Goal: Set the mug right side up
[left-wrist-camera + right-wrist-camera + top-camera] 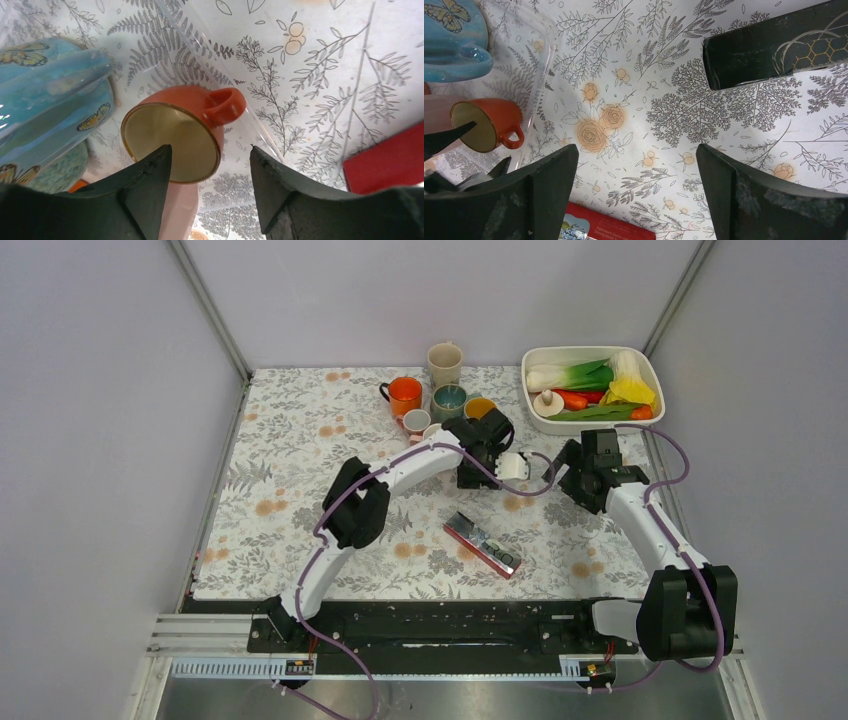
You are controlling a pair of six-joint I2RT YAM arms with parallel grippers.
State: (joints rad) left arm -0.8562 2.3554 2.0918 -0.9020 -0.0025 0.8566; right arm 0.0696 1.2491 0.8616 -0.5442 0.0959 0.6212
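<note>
Table under a floral-print cloth [290, 470], walled by pale panels on three sides. At the far middle, a cluster of cups standing upright: tall beige mug [444, 362], orange mug [405, 395], plain teal mug, blue butterfly-print mug [449, 400] with ochre inside [480, 407], small white cup [416, 421]. Just beside the teal one, a small red-orange mug [175, 135], standing upright, cream inside, its mouth visible to the left wrist camera. At the far right corner, a white oblong dish [580, 426] of vegetables. Near centre, well apart from the cups, a flat red pack [484, 544] lying at a slant.
</note>
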